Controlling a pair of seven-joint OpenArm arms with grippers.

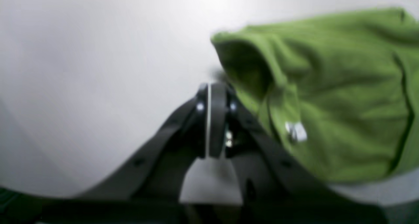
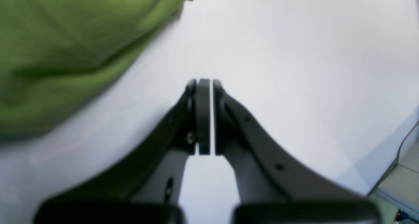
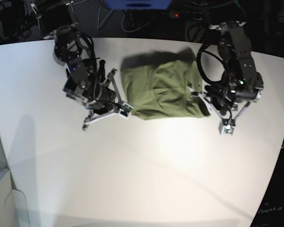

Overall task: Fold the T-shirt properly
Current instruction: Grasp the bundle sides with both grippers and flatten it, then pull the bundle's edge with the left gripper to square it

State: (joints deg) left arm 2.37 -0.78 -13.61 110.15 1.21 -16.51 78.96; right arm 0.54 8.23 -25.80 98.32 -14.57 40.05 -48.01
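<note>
Black left gripper (image 1: 214,86) closed, empty, seemingly just beside green T-shirt (image 1: 327,96).

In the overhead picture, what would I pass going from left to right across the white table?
Right pincer → T-shirt → left pincer, both pincers in the air above the table.
</note>
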